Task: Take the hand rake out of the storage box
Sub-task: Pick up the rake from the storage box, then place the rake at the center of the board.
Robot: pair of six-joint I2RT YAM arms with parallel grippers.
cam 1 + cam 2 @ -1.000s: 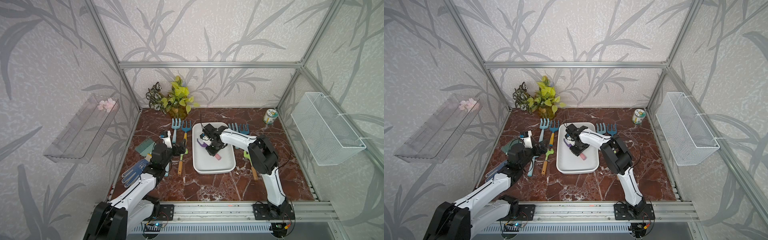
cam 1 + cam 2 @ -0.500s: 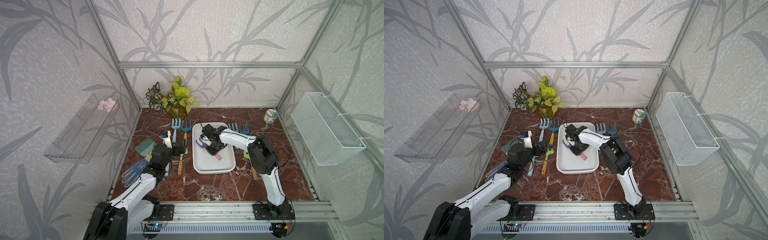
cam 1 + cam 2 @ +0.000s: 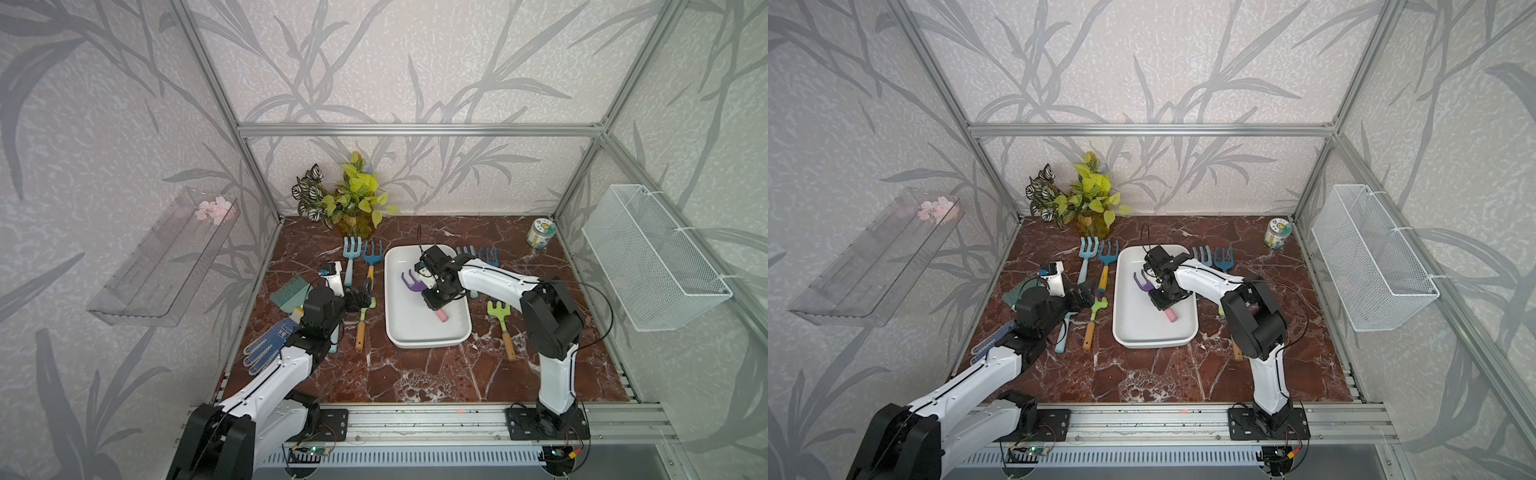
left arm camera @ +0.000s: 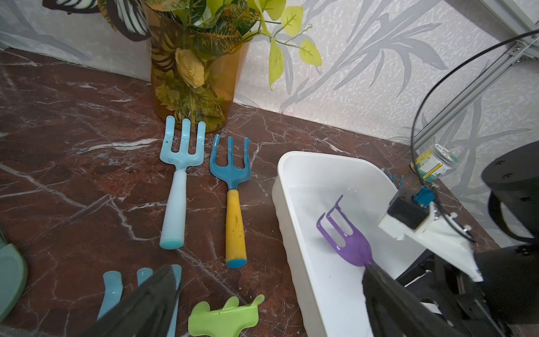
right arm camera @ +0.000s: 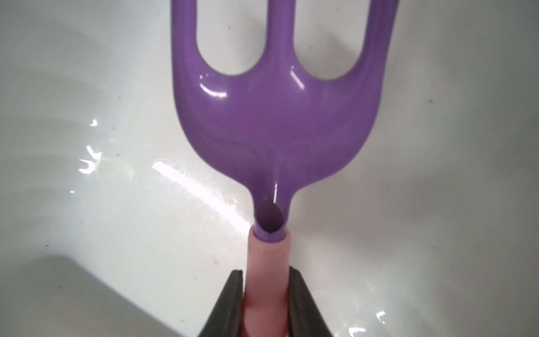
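Note:
The hand rake [image 3: 411, 282] has a purple pronged head and a pink handle, and it lies inside the white storage box [image 3: 428, 343] in the middle of the table. My right gripper [image 3: 434, 301] reaches into the box and is shut on the pink handle. In the right wrist view the two black fingers [image 5: 230, 303] press the handle from both sides, with the rake head [image 5: 277, 116] over the glossy box floor [image 5: 87, 175]. My left gripper [image 3: 359, 295] hangs open just left of the box, above loose tools, holding nothing. In the left wrist view the rake [image 4: 347, 239] shows inside the box [image 4: 291, 210].
Left of the box lie a light-blue rake [image 3: 350, 257], a blue rake with a yellow handle [image 3: 371, 259], a green rake [image 3: 362, 320], a teal brush [image 3: 291, 293] and a glove [image 3: 266, 349]. On its right lie blue rakes [image 3: 478, 253] and a green rake [image 3: 503, 328]. A plant [image 3: 353, 199] and a jar [image 3: 540, 233] stand at the back.
The right gripper's jaws have drawn in onto the rake's pink handle. The left arm stays where it was, but the right gripper has moved a little up and sideways, and the rake has shifted with it.

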